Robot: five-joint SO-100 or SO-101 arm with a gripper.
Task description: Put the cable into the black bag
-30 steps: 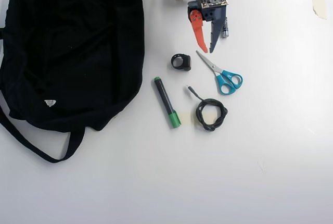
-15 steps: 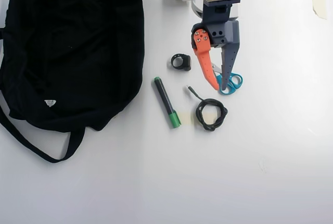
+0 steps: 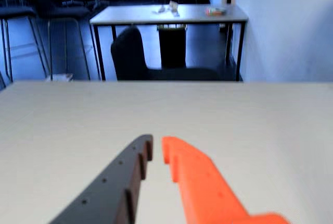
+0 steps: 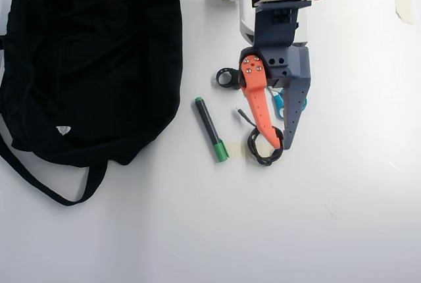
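Note:
In the overhead view the cable (image 4: pixel 254 146), a small black loop with a short straight end, lies on the white table right of centre. My gripper (image 4: pixel 281 145) reaches down from the top, its orange and dark fingers over the loop's right side. The jaws stand a narrow gap apart with nothing between them. The wrist view shows the same gripper (image 3: pixel 156 148) over bare table; no cable shows there. The black bag (image 4: pixel 92 66) fills the upper left, its strap curling toward the lower left.
A black-and-green marker (image 4: pixel 211 129) lies between bag and cable. A small black ring (image 4: pixel 227 77) sits beside the orange finger's base. Blue-handled scissors (image 4: pixel 279 103) are mostly hidden under the gripper. Tape (image 4: pixel 403 3) is at the top right.
The arm has stretched down the overhead view from the top edge, over the scissors, until its fingertips are above the cable loop. The jaw gap looks unchanged. Nothing on the table moved.

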